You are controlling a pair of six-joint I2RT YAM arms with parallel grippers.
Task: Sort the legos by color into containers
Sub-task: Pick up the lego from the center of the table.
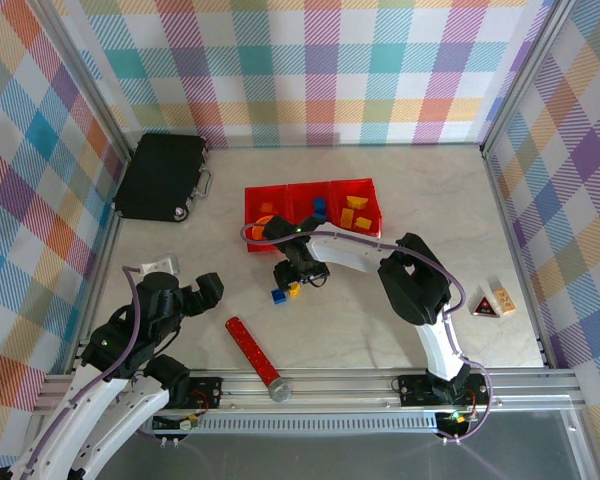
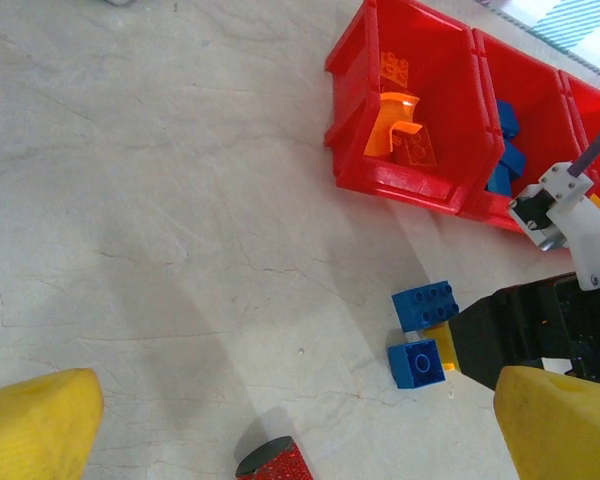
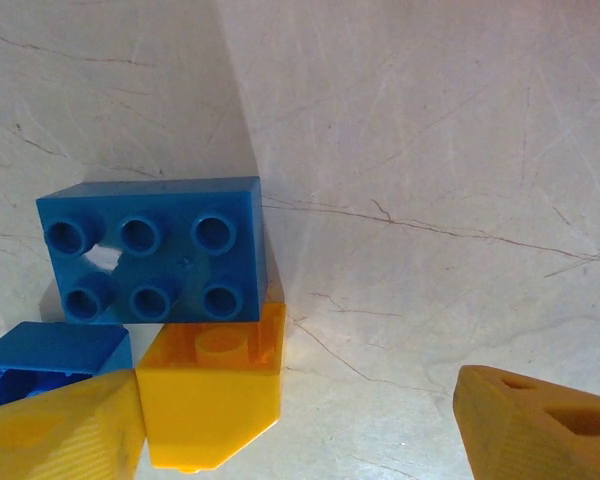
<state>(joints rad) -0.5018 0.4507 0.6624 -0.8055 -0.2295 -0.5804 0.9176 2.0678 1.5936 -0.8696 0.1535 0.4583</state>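
Note:
The containers (image 1: 311, 205) are three joined red bins at the table's middle back, with orange, blue and yellow legos in them. In the left wrist view the left bin (image 2: 420, 110) holds orange pieces. In front of the bins lie a blue brick (image 3: 152, 262), a smaller blue brick (image 3: 50, 360) and a yellow brick (image 3: 212, 395). My right gripper (image 3: 300, 430) is down around the yellow brick, which touches the left finger (image 3: 60, 430), with a wide gap to the right finger. From above, that gripper (image 1: 295, 277) sits over the bricks (image 1: 280, 294). My left gripper (image 1: 210, 290) hovers open and empty, left of them.
A long red cylinder (image 1: 255, 355) with a grey end lies near the front edge, also at the left wrist view's lower edge (image 2: 275, 465). A black case (image 1: 160, 177) sits at the back left. Two small blocks (image 1: 492, 304) rest at the right.

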